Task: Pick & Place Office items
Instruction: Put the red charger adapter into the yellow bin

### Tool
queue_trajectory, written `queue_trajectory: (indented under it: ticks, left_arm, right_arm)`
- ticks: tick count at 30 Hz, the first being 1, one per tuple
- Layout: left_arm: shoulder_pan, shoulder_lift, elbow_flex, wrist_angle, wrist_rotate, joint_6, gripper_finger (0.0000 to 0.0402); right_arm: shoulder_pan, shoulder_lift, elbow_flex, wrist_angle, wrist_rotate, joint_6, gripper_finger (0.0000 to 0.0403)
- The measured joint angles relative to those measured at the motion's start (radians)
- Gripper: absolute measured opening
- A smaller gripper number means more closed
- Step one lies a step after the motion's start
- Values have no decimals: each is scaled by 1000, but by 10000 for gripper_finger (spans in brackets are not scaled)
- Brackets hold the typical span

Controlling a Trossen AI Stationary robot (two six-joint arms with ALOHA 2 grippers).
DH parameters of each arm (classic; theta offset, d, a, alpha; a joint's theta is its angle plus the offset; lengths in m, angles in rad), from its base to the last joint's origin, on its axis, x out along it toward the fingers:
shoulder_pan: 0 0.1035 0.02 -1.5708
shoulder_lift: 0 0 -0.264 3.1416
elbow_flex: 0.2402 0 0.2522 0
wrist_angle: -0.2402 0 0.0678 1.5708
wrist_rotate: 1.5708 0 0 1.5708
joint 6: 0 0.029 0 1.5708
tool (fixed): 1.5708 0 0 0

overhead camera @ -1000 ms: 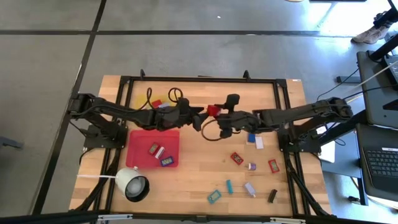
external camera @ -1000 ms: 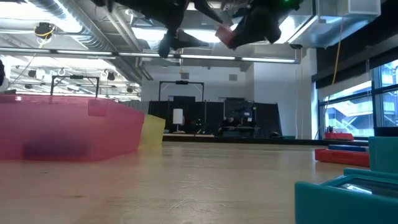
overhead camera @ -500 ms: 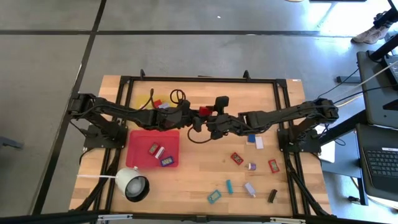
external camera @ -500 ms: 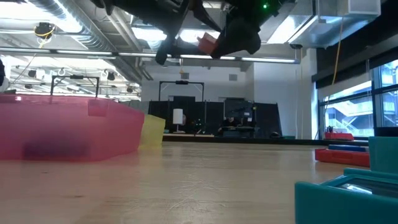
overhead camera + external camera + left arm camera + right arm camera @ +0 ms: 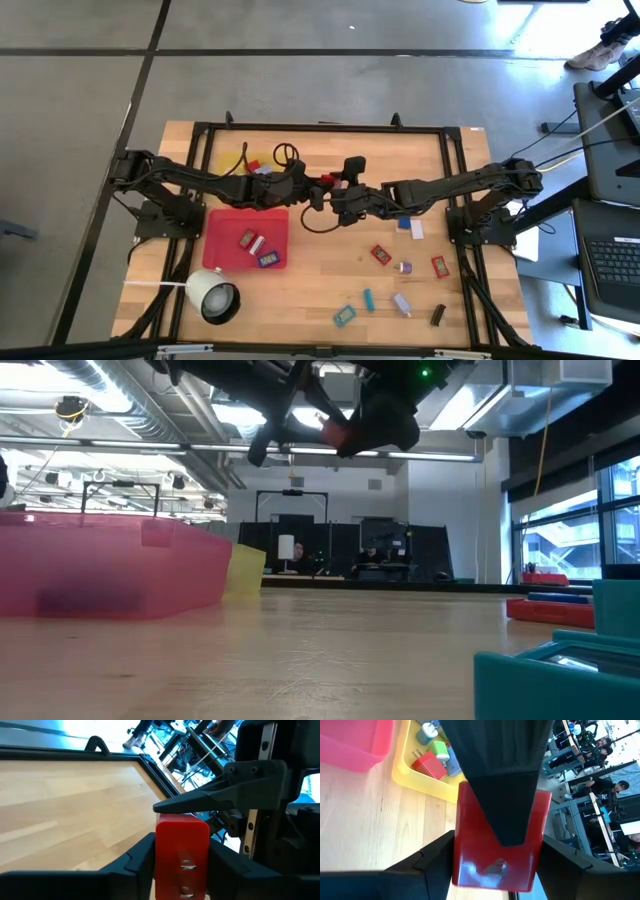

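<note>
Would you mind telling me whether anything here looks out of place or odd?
One thing: a red block hangs in mid-air above the table, gripped by both the left tool and the right tool at once. Nothing looks spilled or damaged.

Table: we see a wooden top (image 5: 330, 280) filling the frame's centre.
Left half: red tray (image 5: 225, 225), yellow tray (image 5: 250, 165), white cup-like thing (image 5: 215, 297).
Lower right: scattered office items (image 5: 381, 254).

Both dark arms stretch level toward table centre, the left gripper (image 5: 318, 185) from nine o'clock, the right gripper (image 5: 334, 189) from three o'clock, fingertips meeting.
</note>
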Motion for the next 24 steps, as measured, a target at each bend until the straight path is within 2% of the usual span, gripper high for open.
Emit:
queue_trajectory:
  ticks: [2, 15, 19, 24]
  left_arm:
    - [0, 0, 0, 0, 2, 3, 118]
    - [1, -7, 0, -11, -11, 35, 127]
    - [18, -35, 0, -51, -15, 66, 122]
    - [54, -95, 1, -160, -24, 80, 124]
  right_arm:
    - [0, 0, 0, 2, -1, 0, 245]
    - [0, 0, 0, -9, -16, 60, 247]
    - [-17, -6, 0, -92, 47, 59, 247]
    - [-50, -18, -1, -229, 53, 152, 247]
